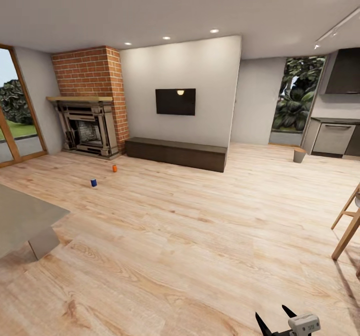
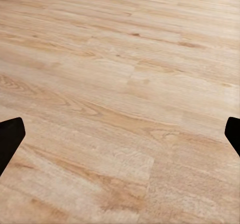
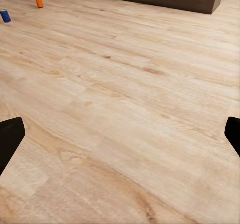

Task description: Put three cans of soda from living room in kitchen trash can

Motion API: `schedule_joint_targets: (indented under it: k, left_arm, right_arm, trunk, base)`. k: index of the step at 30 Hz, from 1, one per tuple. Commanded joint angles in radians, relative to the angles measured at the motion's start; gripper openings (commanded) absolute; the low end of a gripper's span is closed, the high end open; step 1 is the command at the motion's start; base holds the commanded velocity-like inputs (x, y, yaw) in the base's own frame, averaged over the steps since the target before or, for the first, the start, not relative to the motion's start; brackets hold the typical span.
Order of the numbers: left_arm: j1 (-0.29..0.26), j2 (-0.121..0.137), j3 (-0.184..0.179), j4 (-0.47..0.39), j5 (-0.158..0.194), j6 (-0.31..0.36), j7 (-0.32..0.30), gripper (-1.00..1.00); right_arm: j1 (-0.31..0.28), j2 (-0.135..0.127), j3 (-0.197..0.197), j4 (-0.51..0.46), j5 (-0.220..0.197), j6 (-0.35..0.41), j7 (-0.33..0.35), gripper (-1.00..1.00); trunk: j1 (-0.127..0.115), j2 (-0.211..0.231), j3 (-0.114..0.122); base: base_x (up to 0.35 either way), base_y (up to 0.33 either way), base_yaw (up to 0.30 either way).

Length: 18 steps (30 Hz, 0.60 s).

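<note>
Left gripper (image 2: 120,131): jaws spread wide, holding nothing, above bare wood floor (image 2: 125,84). Right gripper (image 3: 120,131): jaws equally wide, empty. Blue soda can (image 1: 93,182) and orange soda can (image 1: 114,168) upright on floor near brick fireplace (image 1: 90,101). Grey trash can (image 1: 299,155) on floor beside kitchen cabinets (image 1: 334,138).

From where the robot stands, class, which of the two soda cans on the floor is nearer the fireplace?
The orange can. It stands closer to the brick fireplace; the blue can sits farther out on the wood floor.
</note>
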Motion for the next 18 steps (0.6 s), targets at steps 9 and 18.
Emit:
schedule_joint_targets:
  k: [9,18]
  left_arm:
    - [0.000,-0.001,0.000,0.000,0.000,0.000,0.000,1.00]
    - [0.000,0.000,0.000,0.000,0.000,0.000,0.000,1.00]
  right_arm:
    - [0.000,0.000,0.000,0.000,0.000,0.000,0.007,1.00]
    - [0.000,0.003,0.002,0.000,0.000,0.000,0.011,1.00]
  trunk:
    - [0.000,0.000,0.000]
    - [0.000,0.000,0.000]
  base:
    - [0.000,0.000,0.000]
    - [0.000,0.000,0.000]
